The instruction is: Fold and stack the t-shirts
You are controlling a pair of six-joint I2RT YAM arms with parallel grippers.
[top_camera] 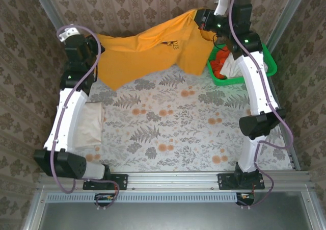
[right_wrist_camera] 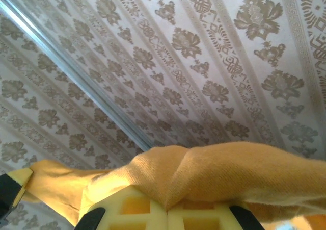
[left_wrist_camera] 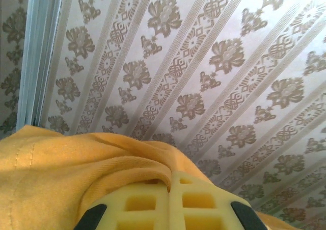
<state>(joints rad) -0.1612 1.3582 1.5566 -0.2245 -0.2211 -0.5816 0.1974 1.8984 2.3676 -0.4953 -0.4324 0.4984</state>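
Hanging above the far side of the table [top_camera: 168, 133], the orange shirt [top_camera: 147, 54] is pinched by the closed left gripper [left_wrist_camera: 169, 202] and right gripper [right_wrist_camera: 167, 209]. It should be kept stretched and laid down flat, so no wrinkles are made.

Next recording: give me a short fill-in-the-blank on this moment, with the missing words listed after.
1. The t-shirt stretched between the left gripper and the right gripper is ____ in colour.
2. Both grippers are ____ on its fabric.
3. The green basket of clothes sits at the table's far ____ side.
4. A folded cream cloth lies on the table under the ____ arm.

Missing words: orange; shut; right; left.
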